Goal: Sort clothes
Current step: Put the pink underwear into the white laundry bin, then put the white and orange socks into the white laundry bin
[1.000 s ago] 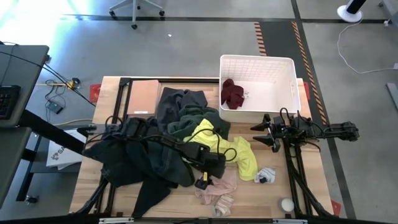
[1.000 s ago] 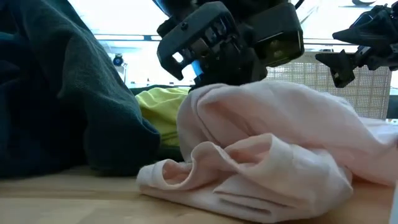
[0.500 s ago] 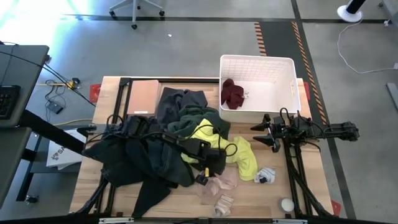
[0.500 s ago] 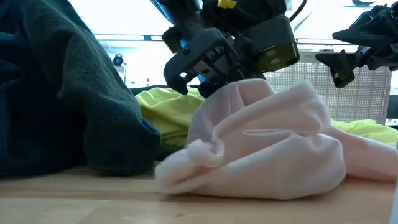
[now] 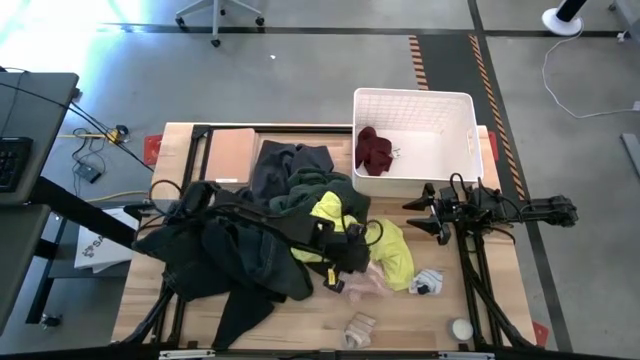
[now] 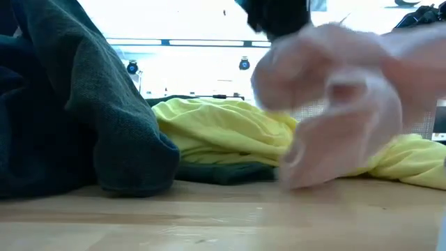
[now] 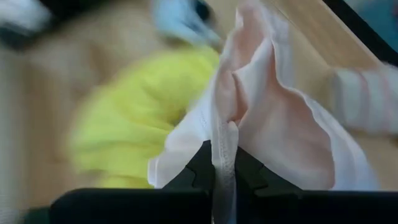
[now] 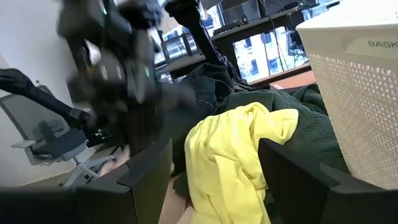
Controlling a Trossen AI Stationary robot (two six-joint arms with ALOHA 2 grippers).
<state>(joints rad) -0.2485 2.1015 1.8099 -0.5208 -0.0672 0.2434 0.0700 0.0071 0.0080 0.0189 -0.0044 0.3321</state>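
Lifted: soft pink garment (image 7: pixel 273 130), left tool (image 7: pixel 224 177).

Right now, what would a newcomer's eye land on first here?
The left gripper, shut on the pale pink garment and lifting it off the front of the wooden table. Next, the neon yellow garment beside the dark clothes pile, and the maroon garment alone in the white basket.

A grey concrete floor (image 5: pixel 300 80) lay around the wooden table (image 5: pixel 420 330), with an office chair base (image 5: pixel 218 15) and striped floor tape (image 5: pixel 418 60) beyond
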